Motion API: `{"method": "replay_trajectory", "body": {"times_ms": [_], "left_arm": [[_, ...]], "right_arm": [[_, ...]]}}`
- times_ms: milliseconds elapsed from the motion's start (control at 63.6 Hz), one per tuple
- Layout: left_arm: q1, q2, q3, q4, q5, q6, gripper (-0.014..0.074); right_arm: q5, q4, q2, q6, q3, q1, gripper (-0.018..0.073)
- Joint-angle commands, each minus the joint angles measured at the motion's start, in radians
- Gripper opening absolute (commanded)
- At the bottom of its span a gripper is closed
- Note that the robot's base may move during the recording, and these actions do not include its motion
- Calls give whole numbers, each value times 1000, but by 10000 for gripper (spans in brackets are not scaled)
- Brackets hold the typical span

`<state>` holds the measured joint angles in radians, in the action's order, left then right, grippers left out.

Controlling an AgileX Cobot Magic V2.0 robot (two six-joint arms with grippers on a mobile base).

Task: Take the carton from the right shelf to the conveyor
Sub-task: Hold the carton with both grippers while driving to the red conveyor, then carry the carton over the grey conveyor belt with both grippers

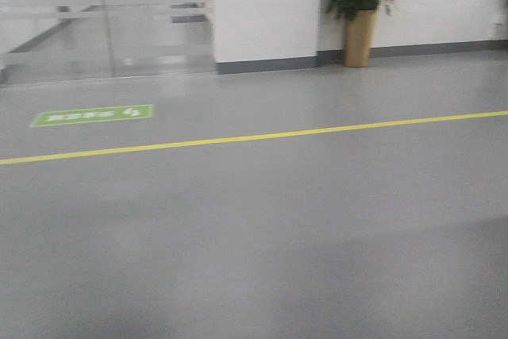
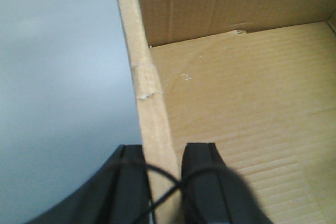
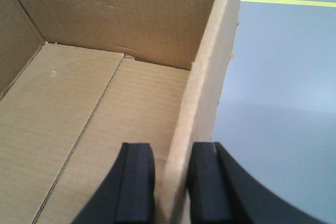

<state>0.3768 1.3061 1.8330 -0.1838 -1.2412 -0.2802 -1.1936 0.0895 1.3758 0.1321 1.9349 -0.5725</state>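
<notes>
Where the left gripper sat at six o'clock in its wrist view, its two black fingers straddled the left wall of the carton, one outside and one inside, pinching the cardboard edge between them. A thin black cable looped across them. The right gripper, likewise at six o'clock in its own view, clamped the opposite wall the same way, with pads pressed to either face of the board. The carton was open-topped, held by both side walls between the two grippers, its far wall standing at twelve o'clock in both wrist views. Grey floor showed at nine o'clock of the left wall and three o'clock of the right. Farther out, a yellow line crossed the floor, and a green floor sign lay beyond it at ten o'clock. Farthest, at one o'clock, a potted plant stood against a white wall, with a glass partition at eleven o'clock.
</notes>
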Motion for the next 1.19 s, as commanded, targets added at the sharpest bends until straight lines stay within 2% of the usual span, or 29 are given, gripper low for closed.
{"method": "replay_trajectory", "body": {"times_ms": [0, 314, 503, 676, 1006, 1179], "left_arm": [[8, -9, 13, 14, 39, 15, -6], [8, -9, 13, 13, 39, 15, -6], [8, -9, 13, -33, 39, 15, -6], [8, -9, 13, -100, 39, 15, -6], [8, -9, 13, -276, 39, 15, -6], [8, -9, 13, -333, 37, 15, -6]], "right_arm": [[78, -23, -7, -28, 16, 0, -68], [81, -23, -1, -28, 16, 0, -68], [85, -23, -1, -28, 16, 0, -68], [87, -23, -1, -28, 16, 0, -68], [89, -23, -1, -28, 16, 0, -68], [89, -23, -1, -28, 16, 0, -68]]}}
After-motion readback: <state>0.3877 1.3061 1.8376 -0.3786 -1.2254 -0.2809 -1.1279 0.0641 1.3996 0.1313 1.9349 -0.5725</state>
